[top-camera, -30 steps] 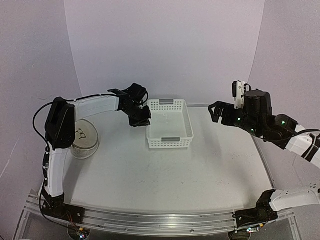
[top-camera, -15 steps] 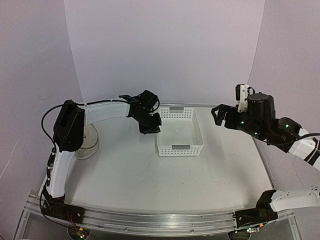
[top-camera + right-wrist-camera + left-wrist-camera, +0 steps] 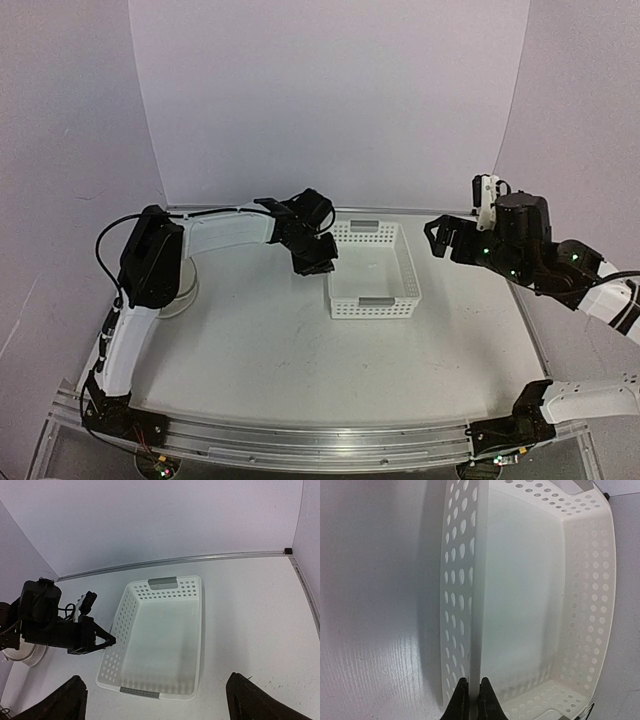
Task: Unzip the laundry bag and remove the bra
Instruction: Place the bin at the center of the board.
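At far left of table [image 3: 250,350], partly hidden behind left arm [image 3: 150,262]: laundry bag [image 3: 187,292] | left gripper [image 3: 472,705] pinched onto left wall of basket [image 3: 372,309] | right gripper [image 3: 436,236] spread wide, holding nothing, right of basket

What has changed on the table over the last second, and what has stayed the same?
The left claw, pinched on the left wall of the white perforated basket, has dragged it rightward and slightly nearer the arms' bases. The right claw remains open and has hardly moved. The laundry bag stays at the left edge.
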`<state>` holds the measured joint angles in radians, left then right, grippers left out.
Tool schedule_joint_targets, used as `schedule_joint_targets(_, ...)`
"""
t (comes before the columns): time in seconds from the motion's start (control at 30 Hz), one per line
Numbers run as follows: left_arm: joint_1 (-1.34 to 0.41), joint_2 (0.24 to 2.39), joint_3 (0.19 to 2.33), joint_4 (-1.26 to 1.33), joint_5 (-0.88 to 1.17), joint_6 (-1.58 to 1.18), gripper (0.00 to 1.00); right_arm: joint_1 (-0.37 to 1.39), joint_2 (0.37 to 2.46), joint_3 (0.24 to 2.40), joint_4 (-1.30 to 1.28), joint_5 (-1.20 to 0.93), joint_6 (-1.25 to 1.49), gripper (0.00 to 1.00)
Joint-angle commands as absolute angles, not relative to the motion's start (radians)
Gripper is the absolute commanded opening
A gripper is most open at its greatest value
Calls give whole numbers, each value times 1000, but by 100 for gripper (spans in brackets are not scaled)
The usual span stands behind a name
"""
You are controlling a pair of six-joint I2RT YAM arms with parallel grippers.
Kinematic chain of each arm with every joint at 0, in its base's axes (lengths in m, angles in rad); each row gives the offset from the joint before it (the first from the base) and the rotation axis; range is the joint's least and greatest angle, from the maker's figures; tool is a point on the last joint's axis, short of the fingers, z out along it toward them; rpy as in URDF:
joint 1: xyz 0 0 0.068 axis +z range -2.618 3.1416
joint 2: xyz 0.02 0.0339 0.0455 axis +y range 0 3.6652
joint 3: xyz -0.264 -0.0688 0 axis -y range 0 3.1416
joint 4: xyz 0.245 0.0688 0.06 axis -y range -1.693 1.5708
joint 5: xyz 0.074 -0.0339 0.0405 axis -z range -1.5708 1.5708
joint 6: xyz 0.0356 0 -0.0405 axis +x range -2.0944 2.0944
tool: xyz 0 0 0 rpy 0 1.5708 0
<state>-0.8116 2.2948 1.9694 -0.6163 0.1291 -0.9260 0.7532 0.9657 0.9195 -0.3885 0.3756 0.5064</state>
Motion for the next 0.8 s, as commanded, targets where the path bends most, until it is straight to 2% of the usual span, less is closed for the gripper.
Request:
schedule_joint_targets(0.0,-834,2299,2052,-544,121,-966,0,753,935,909,-368,382,517,98)
schedule_joint_targets(0.13,-849,2319,2073,-540,128,-981,2,753,930,904,-371,381,517,98)
schedule_joint_targets(0.3,-862,2334,2097,-538,127,-986,16,753,920,899,-374,381,517,98)
schedule_joint_targets(0.6,-876,2338,2107,-535,125,-991,20,753,902,890,-380,386,520,98)
schedule_joint_targets(0.77,-877,2288,2064,-537,77,-974,41,753,902,894,-382,387,520,98)
